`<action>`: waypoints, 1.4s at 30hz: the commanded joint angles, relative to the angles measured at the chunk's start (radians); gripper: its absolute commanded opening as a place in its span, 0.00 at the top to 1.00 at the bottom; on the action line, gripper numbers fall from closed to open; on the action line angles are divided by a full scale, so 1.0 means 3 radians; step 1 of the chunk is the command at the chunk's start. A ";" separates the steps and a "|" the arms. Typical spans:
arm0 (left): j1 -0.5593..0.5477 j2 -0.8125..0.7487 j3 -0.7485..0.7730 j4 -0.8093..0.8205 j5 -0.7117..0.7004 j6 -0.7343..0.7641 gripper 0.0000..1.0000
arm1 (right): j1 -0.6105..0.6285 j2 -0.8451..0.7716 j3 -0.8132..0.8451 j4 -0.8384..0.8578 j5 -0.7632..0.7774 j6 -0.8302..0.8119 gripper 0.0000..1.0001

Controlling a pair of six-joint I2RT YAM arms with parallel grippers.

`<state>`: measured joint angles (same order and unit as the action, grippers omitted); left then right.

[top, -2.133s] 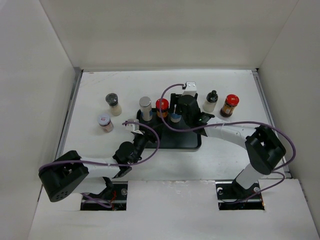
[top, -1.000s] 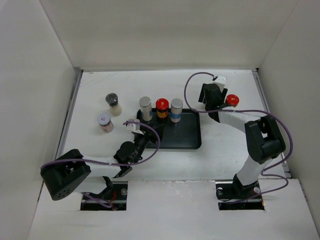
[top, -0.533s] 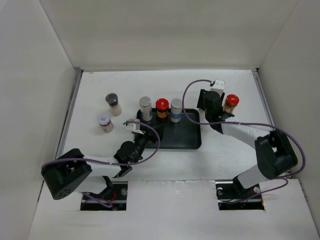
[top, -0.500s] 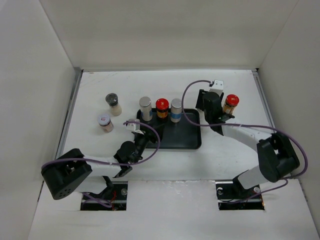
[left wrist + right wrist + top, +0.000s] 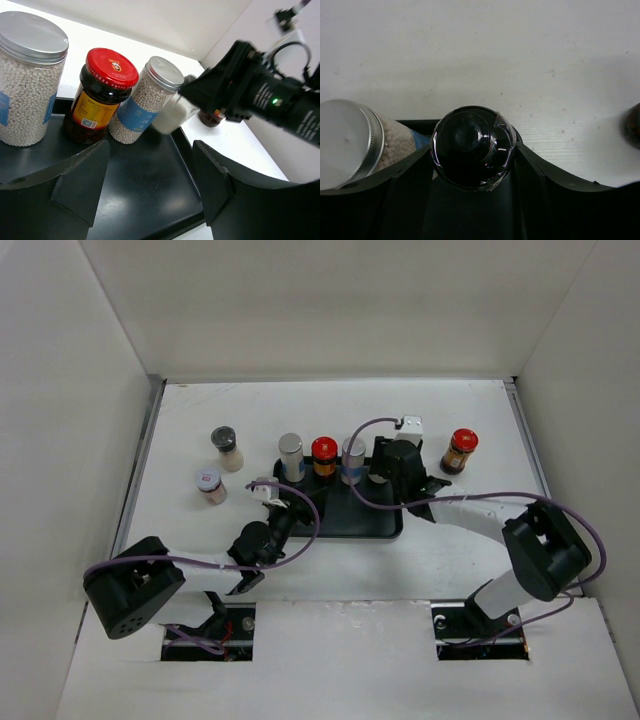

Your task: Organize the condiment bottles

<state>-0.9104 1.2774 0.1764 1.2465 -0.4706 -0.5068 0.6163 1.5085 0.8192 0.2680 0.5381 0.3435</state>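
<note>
Three of the seven stand in a row along the far edge of the black tray (image 5: 370,515): the silver-capped jar (image 5: 290,446), the red-capped jar (image 5: 323,449) and the blue-labelled jar (image 5: 353,452). The right pincer (image 5: 472,155) is clenched on the black-capped jar (image 5: 172,116), just beside the blue-labelled jar. I cannot tell whether it has touched down. On the bench (image 5: 300,405) wait the brown jar (image 5: 462,443), grey-capped jar (image 5: 223,438) and white-capped jar (image 5: 209,480). The left pincer (image 5: 150,155) hangs released. Half a second ago the right pincer was off the tray, near the brown jar.

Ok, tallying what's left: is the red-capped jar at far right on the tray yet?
No, the red-capped jar stands on the white table, right of the black tray.
</note>
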 commanded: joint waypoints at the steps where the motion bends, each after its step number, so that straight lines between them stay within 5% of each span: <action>1: 0.0010 -0.0024 0.0020 0.0222 0.0014 -0.0049 0.34 | 0.0080 0.0018 0.0020 0.0334 -0.0004 0.0143 0.45; 3: -0.0005 -0.0029 0.0026 0.0222 0.0019 -0.0049 0.34 | 0.0106 0.0084 0.0000 0.0354 0.0001 0.0159 0.43; 7: -0.0010 -0.0070 0.0000 0.0217 0.0009 -0.0049 0.33 | 0.0126 0.0024 -0.0046 0.0355 0.0042 0.0159 0.20; 10: -0.0010 -0.0019 0.0025 0.0227 0.0024 -0.0049 0.33 | 0.0132 -0.0185 -0.0077 0.0293 0.0078 0.0118 0.12; 18: -0.0031 -0.0034 0.0026 0.0227 0.0050 -0.0049 0.33 | -0.0475 -0.0718 -0.0358 0.0150 0.0287 0.0118 0.11; 27: -0.0046 -0.0075 0.0010 0.0212 0.0055 -0.0054 0.33 | -0.1167 -0.0728 -0.0307 0.0042 0.0804 -0.0066 0.00; 42: -0.0026 -0.0050 0.0010 0.0217 0.0060 -0.0070 0.33 | -0.1566 0.0238 0.0271 0.0022 0.0027 -0.0010 0.01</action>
<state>-0.9176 1.2846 0.1764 1.2465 -0.4595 -0.5140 0.1581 1.5574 0.8566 0.2359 0.5983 0.3359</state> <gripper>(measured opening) 0.670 0.996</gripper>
